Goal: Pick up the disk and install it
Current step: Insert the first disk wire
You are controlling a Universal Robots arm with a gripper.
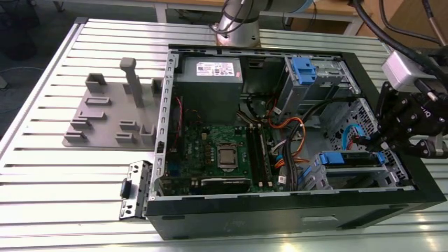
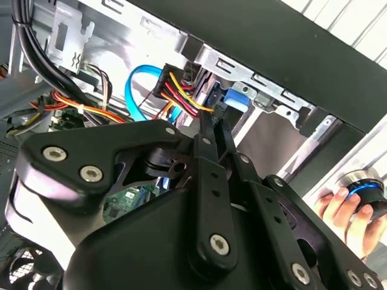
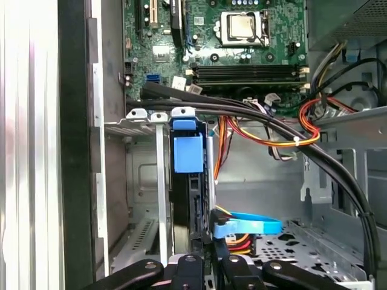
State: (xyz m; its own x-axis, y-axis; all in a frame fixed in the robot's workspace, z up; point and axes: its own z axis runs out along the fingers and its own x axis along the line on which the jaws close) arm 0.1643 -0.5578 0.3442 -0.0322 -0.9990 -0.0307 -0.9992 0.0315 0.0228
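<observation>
The disk (image 1: 350, 158) stands on edge inside the grey drive bay in the open computer case (image 1: 294, 212), at the exterior view's lower right. In the first wrist view the disk (image 3: 188, 151) shows its bright blue bracket and dark edge between the bay's metal walls. My gripper (image 1: 376, 146) reaches into the case from the exterior view's right, its tips at the disk's near end. In both wrist views the gripper (image 2: 213, 116) (image 3: 213, 248) has its two black fingers drawn together, not quite shut, with something small held between them. Their tips sit beside the red-and-yellow power wires (image 2: 181, 96).
A blue flat cable (image 3: 248, 227) and thick black cables (image 3: 272, 130) cross close to the gripper. The motherboard (image 1: 224, 152), grey power supply (image 1: 209, 79) and upper drive cage (image 1: 308, 71) occupy the case. A grey fixture (image 1: 105, 115) lies on the slatted table. A hand (image 2: 344, 211) rests on a knob.
</observation>
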